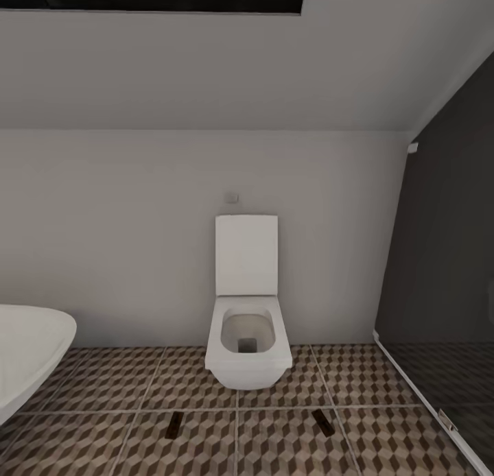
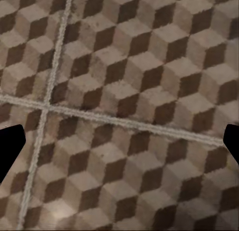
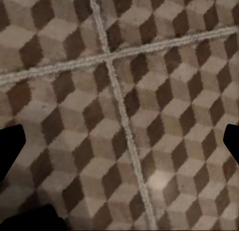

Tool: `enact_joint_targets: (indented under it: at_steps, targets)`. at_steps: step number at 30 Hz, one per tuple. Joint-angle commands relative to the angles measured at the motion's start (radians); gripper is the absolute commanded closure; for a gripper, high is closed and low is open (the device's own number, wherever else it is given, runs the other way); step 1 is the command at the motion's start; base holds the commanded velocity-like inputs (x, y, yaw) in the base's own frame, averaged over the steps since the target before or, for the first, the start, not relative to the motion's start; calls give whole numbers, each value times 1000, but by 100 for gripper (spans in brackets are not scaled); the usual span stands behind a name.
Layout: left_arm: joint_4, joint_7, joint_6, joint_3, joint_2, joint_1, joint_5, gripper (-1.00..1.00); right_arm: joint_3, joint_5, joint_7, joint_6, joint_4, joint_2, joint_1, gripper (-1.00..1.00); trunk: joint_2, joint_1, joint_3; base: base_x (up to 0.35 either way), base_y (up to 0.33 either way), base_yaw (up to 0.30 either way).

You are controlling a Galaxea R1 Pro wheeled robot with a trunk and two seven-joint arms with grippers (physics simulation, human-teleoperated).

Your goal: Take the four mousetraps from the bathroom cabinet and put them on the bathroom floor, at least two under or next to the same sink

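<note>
Nearest, both wrist views look straight down at the floor [image 2: 124, 66]: square tiles printed with brown, beige and white cubes, pale grout lines crossing. Left gripper [image 2: 119, 146] shows as two black fingertips at opposite edges of its view, spread wide apart, nothing between them but tile. Right gripper [image 3: 119, 146] same, fingertips far apart, bare tile between, a dark shadow patch at one corner. In the head view, two mousetraps lie flat on the floor in front of the toilet [image 1: 247, 325]: left trap [image 1: 174, 425] a small dark-brown oblong board with a paler patch, lying near a grout line; right trap [image 1: 323, 422] same kind, tilted at a slight angle, on the next tile over. They are well apart from each other, each much smaller than a tile. Sink [image 1: 27, 356], white and rounded, pokes in at the left edge. Toilet is white, lid up against the pale grey wall [image 1: 123, 243], small flush plate [image 1: 231, 197] above it. Dark panel [image 1: 446, 270] stands at right.
</note>
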Motion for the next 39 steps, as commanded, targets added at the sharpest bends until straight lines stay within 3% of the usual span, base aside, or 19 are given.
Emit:
enact_joint_targets:
  at_steps: [1,16,31,39]
  targets:
    - [1,1,-3,-9,0,3,9,-100,8,-9,0,-6,3,2,4,-100,7,-4,2,0,0,0]
    - [1,-1,-4,-9,-13,53,12,-100,8,-7,1,-7,3,14,57,-100,112,-62,49,0,0,0]
    - [1,-1,-6,-8,-29,93,11,-100,10,-6,18,-8,2,49,98,-100,217,-119,96,0,0,0]
    - [1,-1,-7,-8,-45,113,11,-100,9,29,23,-12,2,69,109,-100,273,-150,121,0,0,0]
